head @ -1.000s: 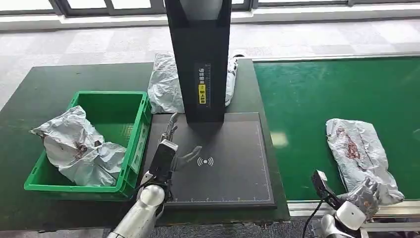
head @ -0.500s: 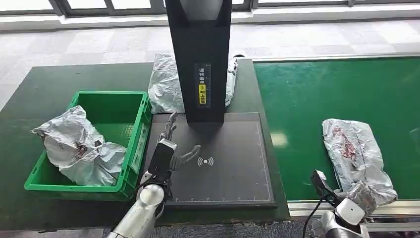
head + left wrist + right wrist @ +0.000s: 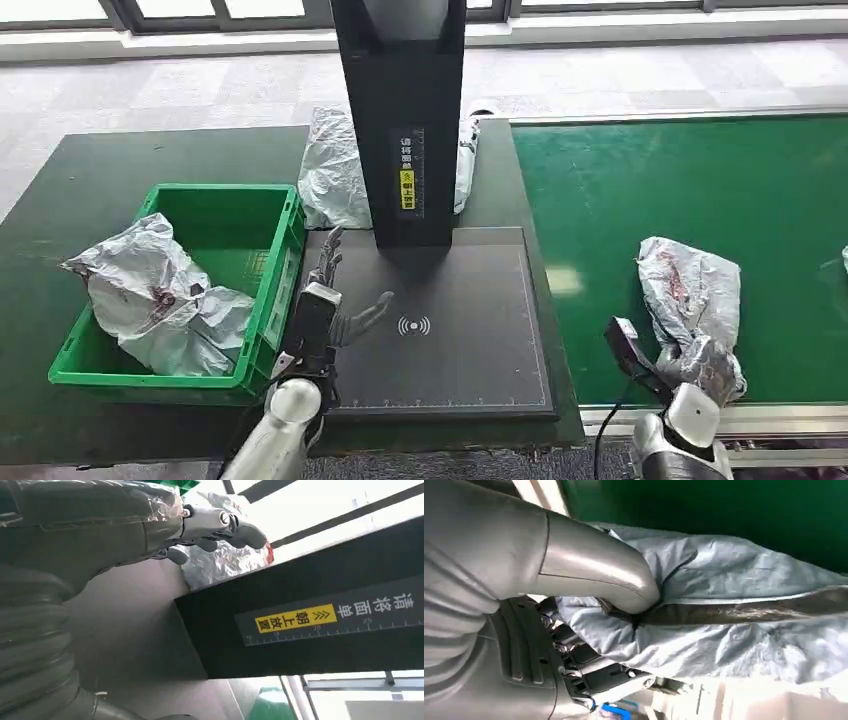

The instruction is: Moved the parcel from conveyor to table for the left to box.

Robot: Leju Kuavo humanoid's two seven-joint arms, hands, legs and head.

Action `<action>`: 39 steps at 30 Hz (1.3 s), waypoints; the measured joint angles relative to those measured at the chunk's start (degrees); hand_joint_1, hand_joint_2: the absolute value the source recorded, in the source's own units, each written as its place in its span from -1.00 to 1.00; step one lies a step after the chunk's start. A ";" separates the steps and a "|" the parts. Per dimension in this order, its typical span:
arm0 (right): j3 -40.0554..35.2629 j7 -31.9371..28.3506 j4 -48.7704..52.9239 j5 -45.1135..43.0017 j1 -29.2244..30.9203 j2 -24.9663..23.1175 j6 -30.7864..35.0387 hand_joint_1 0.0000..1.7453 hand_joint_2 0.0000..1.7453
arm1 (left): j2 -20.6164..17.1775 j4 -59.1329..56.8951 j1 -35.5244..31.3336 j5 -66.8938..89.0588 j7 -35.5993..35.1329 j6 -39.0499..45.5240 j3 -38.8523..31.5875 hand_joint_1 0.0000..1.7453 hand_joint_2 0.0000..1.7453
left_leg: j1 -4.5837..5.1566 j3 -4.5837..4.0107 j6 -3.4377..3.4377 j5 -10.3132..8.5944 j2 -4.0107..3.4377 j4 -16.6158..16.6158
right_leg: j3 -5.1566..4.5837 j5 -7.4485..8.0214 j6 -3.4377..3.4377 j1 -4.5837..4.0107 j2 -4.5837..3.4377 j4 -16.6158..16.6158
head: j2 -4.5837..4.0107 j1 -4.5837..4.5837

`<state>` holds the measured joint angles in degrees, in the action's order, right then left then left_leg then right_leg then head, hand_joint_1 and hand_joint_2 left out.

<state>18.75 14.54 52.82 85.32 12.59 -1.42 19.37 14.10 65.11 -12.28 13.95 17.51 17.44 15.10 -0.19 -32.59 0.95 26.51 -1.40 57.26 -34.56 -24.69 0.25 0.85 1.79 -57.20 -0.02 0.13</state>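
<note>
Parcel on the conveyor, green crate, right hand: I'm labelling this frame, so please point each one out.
Parcel [image 3: 690, 290], head view: crumpled upper half of the grey bag.
Green crate [image 3: 292, 232], head view: rim by the black pad.
Right hand [image 3: 700, 355], head view: fingers gripping the parcel's near end.

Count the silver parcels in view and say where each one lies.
3. One parcel lies in the green crate, one stands on the table behind the black post, and one on the conveyor is gripped by the right hand. The post may hide more.

Even daylight was cast over the scene; window glare was blown out and near surfaces were blurred in both wrist views.
</note>
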 measured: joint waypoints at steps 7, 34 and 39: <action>-23.50 -6.55 23.56 -7.21 -8.26 -5.59 -0.60 1.00 1.00 | -0.17 3.38 1.37 1.96 0.83 2.18 -1.40 -1.00 1.00 | -0.05 0.02 0.07 -0.03 0.01 -0.01 | -0.08 -0.06 -0.09 -0.14 0.02 -0.02 | 0.00 -0.02; -51.25 -6.02 25.54 -24.53 -12.04 -2.42 -22.02 -1.00 1.00 | -0.74 3.19 0.18 2.16 1.99 2.14 -1.35 -1.00 1.00 | -0.12 -0.02 0.05 -0.02 0.18 0.01 | -0.02 -0.10 -0.05 -0.07 0.18 0.04 | 0.00 0.00; -51.23 -9.52 25.98 -28.85 -10.93 -1.75 -15.28 -1.00 1.00 | -1.46 3.15 0.54 2.23 1.14 2.23 -1.33 -1.00 1.00 | -0.12 -0.01 0.05 -0.02 0.17 0.01 | -0.02 -0.10 -0.05 -0.08 0.16 0.04 | 0.02 0.00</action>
<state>-32.48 5.02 78.80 56.48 1.66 -3.17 4.09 12.63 68.26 -11.73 16.17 18.64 19.67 13.77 -0.31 -32.60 1.00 26.49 -1.23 57.27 -34.58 -24.79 0.20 0.77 1.94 -57.17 0.00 0.13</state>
